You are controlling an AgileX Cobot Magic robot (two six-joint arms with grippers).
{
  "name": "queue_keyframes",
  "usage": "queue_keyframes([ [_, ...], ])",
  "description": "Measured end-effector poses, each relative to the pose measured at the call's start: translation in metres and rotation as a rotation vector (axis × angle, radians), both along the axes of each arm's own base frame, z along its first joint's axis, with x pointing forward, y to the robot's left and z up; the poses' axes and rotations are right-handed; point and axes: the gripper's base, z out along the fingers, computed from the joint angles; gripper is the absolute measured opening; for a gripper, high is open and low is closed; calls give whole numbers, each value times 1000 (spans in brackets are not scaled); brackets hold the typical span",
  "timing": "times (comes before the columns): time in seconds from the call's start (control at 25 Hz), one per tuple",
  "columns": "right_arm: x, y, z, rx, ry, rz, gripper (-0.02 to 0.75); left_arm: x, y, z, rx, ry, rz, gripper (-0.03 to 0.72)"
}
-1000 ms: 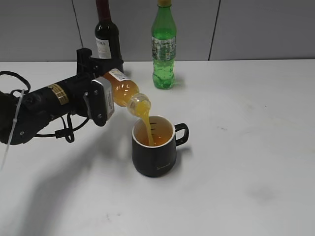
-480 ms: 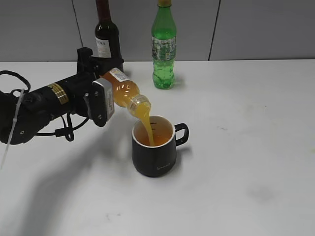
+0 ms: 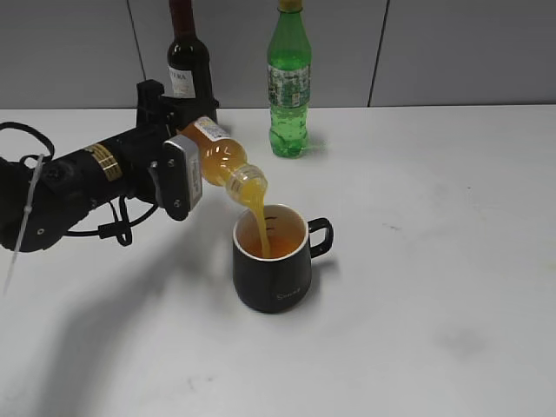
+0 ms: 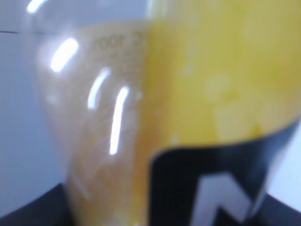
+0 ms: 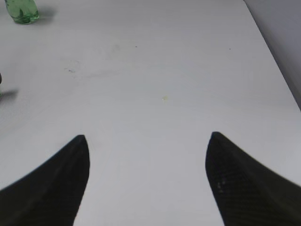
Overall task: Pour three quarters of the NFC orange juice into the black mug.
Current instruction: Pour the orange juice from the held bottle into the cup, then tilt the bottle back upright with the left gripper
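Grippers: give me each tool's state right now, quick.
Left tool: closed on the orange juice bottle, tipped over the black mug.
Right tool: open, holding nothing, over the table.

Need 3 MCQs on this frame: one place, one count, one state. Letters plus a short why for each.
1. Where does the green soda bottle stand?
A. behind the black mug, near the wall
B. in front of the mug
C. inside the mug

2. How many bottles show in the exterior view?
A. one
B. two
C. three

3. What is the NFC orange juice bottle doing?
A. standing upright on the table
B. tilted mouth-down, juice streaming into the mug
C. lying on its side on the table

Key:
1 A: it stands at the far table edge, beyond the mug.
2 C: the dark wine bottle, the green one and the juice bottle.
3 B: the left gripper holds it tipped, and an orange stream runs from its mouth into the mug.
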Motion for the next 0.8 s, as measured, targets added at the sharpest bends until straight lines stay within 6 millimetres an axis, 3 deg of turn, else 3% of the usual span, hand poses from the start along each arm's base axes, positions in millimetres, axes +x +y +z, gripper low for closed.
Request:
queue_keyframes([
  [0.8, 0, 0, 0, 0, 0, 0, 582, 2, -1, 3, 47, -69, -6, 471],
])
